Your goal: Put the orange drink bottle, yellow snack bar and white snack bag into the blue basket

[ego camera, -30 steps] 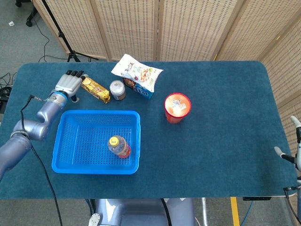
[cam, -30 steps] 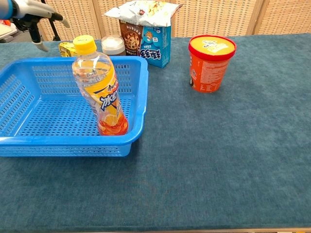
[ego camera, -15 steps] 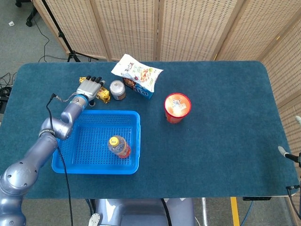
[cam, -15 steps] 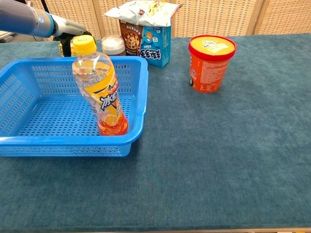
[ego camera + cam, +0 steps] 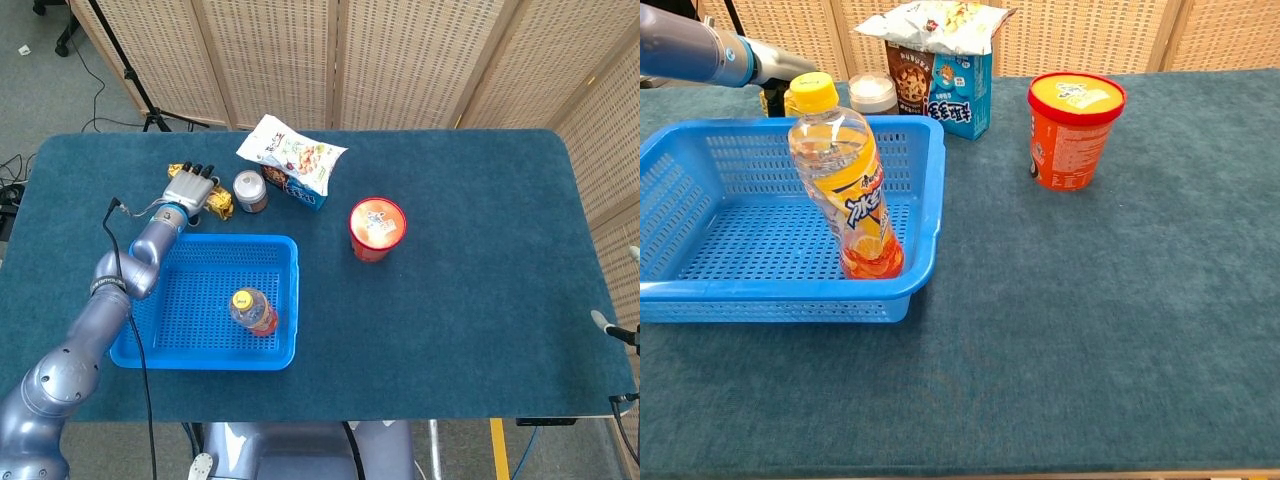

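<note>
Reaching for the Snack Bar at the Far Left of the Desk

Resting over the yellow snack bar (image 5: 216, 203), the left hand (image 5: 189, 190) lies at the far left of the desk (image 5: 470, 300), just beyond the far rim of the blue basket (image 5: 140, 300). Its fingers (image 5: 196, 171) point away toward the far edge and cover most of the bar, so only the bar's two ends show; whether they are closed on it cannot be told. In the chest view the forearm crosses in from the left above the basket.

The orange drink bottle (image 5: 845, 180) stands upright inside the basket, toward its right side. The white snack bag (image 5: 291, 150) lies on top of a blue box (image 5: 298, 188) at the far side of the desk, with a small can (image 5: 249, 190) just left of the box and beside the bar. An orange tub (image 5: 376, 228) stands well to the right of the basket.

At the right edge of the head view only a sliver of the right hand (image 5: 610, 325) shows, too little to tell how its fingers lie.
</note>
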